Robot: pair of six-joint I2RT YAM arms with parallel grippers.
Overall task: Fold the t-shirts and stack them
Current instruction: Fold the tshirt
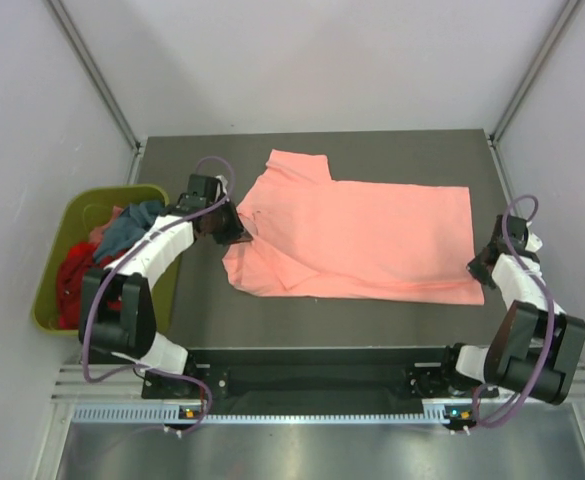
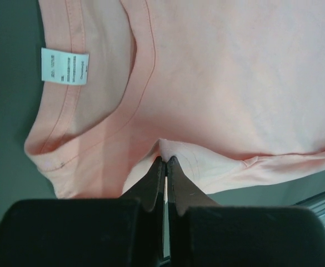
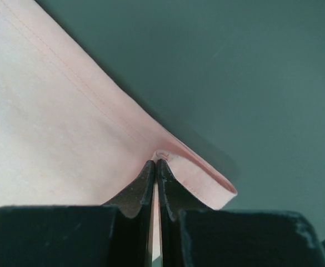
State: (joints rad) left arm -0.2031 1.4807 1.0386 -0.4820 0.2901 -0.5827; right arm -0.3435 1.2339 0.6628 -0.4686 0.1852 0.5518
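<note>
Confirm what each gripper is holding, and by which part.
Both shut on the salmon-pink t-shirt: left gripper pinches a fold beside the collar, right gripper pinches the hem corner.

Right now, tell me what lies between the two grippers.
Only the pink t-shirt, spread flat: the left gripper pinches its collar end, the right gripper its hem corner. The top view shows it.

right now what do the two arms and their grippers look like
The left arm and right arm pair black joint blocks with white link covers, each looped by a thin purple cable. The left gripper and right gripper have black bodies and slim tapering black fingers.
</note>
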